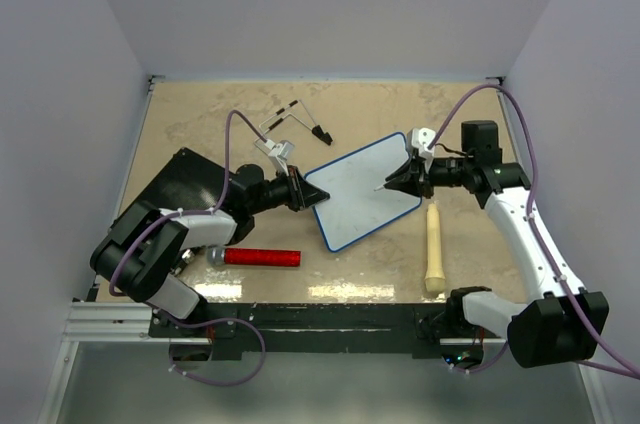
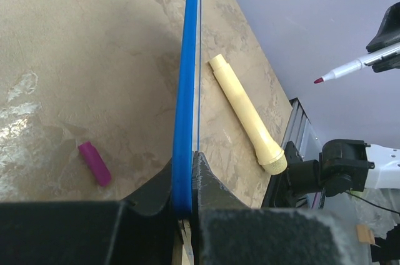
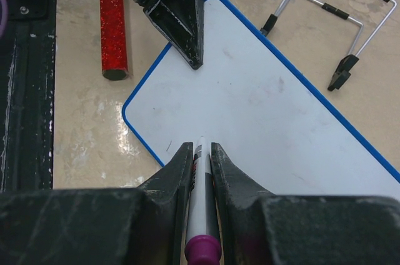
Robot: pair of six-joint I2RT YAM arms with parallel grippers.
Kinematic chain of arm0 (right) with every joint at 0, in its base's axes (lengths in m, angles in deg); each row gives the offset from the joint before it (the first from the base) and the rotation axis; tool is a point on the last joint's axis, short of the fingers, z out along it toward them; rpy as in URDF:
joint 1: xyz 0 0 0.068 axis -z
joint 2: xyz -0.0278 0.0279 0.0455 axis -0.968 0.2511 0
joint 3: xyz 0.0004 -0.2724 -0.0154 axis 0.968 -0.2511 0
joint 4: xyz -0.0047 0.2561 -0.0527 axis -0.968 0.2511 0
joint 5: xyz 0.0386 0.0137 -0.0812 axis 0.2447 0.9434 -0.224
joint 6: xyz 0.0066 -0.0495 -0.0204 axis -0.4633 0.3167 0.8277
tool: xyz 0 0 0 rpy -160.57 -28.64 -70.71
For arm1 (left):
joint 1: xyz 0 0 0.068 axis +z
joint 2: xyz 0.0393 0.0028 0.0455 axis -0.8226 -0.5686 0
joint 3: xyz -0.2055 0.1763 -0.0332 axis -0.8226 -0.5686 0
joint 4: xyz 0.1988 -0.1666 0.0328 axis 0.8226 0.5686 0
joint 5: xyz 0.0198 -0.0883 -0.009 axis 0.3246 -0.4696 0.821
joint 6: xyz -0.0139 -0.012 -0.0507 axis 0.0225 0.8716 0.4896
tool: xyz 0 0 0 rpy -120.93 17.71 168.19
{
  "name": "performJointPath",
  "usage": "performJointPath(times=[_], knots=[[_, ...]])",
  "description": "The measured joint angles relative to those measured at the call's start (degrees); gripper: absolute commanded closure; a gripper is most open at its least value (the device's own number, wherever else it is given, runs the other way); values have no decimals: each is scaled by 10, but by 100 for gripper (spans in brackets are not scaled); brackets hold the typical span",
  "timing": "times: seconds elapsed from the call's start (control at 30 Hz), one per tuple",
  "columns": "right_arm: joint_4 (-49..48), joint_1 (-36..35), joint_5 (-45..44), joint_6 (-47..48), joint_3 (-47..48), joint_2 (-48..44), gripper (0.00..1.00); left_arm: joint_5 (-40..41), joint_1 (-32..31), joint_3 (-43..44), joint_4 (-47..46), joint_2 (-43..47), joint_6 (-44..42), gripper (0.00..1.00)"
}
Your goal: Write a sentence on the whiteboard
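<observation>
1. Clamping one corner of the whiteboard [image 1: 365,194], the left hand [image 1: 303,191] is closed tight on the blue rim, with a finger on each face.
2. The right hand [image 3: 201,148] is closed on a marker [image 3: 200,190]. The marker's purple end sits back toward the wrist and its tip points out past the fingertips.
3. The marker tip hangs over the whiteboard's white face, just ahead of the right hand. In the left wrist view it is clear of the surface.
4. The whiteboard stretches from the left hand's fingertips to beneath the right hand.
5. A red glitter cylinder [image 1: 260,257] lies on the bench [image 1: 200,124] beside the left hand, toward the arm bases.
6. A small purple cap [image 2: 95,164] lies on the bench near the left hand.
7. A cream club-shaped piece [image 1: 433,249] lies near the right hand, toward the arm bases.
8. A wire stand [image 1: 295,119] sits beyond the left hand.
</observation>
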Motion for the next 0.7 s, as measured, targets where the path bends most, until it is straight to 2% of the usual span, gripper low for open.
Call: performJointPath(times=[0.33, 0.7], knots=[[-47, -33, 2, 0, -18, 3, 100, 0, 0, 3, 8, 0, 0, 100], [-64, -36, -12, -3, -23, 3, 100, 7, -4, 3, 23, 12, -1, 100]])
